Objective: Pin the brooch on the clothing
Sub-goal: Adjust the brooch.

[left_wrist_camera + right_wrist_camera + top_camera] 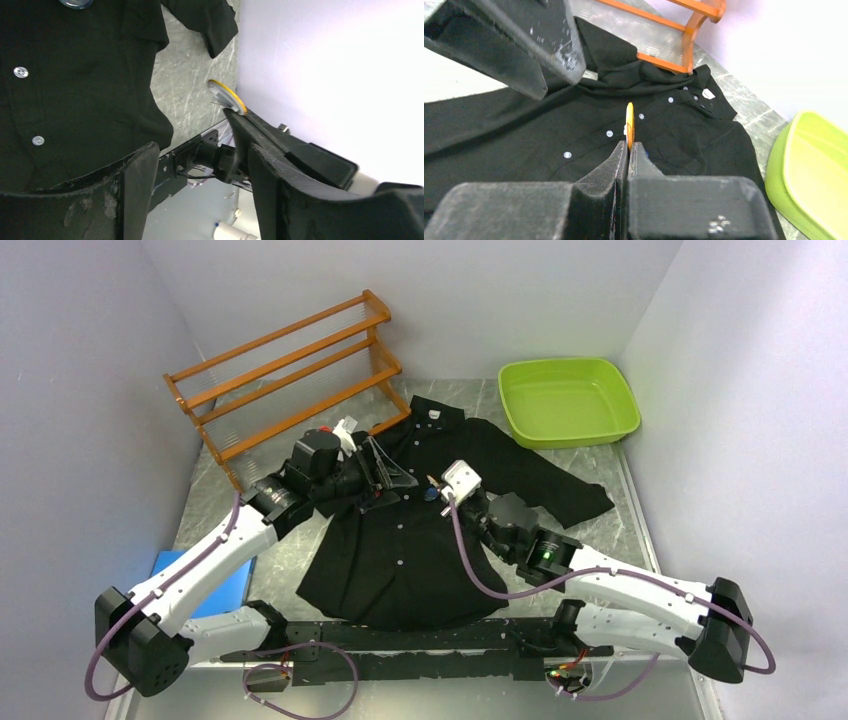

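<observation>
Top view: the shirt [400,570] lies flat, collar toward 12 o'clock. Both grippers meet over its chest, the left gripper [385,478] at 9 o'clock of the right gripper [438,487]. Left wrist view: your left fingers [135,180] stand wide and empty. The brooch [227,95] sits at 12 o'clock beyond them, pinched by the right tips. Right wrist view: the right jaws are closed on the brooch's lower edge, the disc edge-on with its axis running 3 to 9, over the button row. Treat the right arm as carrier.
</observation>
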`<state>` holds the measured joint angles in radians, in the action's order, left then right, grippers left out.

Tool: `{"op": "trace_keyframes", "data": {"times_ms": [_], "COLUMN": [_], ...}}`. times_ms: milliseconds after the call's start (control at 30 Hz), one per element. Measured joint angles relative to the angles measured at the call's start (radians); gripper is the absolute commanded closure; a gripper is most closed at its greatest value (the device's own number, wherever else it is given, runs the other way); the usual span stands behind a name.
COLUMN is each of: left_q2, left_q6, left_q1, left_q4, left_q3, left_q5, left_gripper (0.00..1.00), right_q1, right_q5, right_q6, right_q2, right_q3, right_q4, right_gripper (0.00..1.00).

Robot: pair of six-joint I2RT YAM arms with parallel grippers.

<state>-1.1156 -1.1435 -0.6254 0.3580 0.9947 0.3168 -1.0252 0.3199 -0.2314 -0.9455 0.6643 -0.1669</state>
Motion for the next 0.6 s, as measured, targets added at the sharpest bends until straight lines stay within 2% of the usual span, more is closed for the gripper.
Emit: {"op": "trace_keyframes", "data": {"times_ms": [100, 200, 467, 600], "left_q2": [0.000, -0.007, -0.124, -0.169], "left_q6": [-0.025, -0.038, -0.074, -0.085], "left_q1": [0.000, 0.000, 0.000, 0.000], "left_q4": [0.008, 0.005, -0.058, -0.077], "left_q3": [0.011, 0.024, 0.039, 0.040], "left_q5": [0.000, 0.003, 0.062, 0.082], "left_gripper": [0.28, 0.39, 0.46, 0.63], "right_q1": [-0.024, -0.053, -0.105, -0.113], "right_q5": [0.043, 0.074, 0.100, 0.103], "right_q6": [-0.029, -0.057, -0.119, -0.133], "right_q2": [-0.024, -0.036, -0.042, -0.042], "right_q3": [0.000, 0.000, 0.000, 0.000], "right_q4": [0.000, 0.000, -0.011, -0.017], "right_gripper": [1.00, 1.00, 1.00, 1.00]}}
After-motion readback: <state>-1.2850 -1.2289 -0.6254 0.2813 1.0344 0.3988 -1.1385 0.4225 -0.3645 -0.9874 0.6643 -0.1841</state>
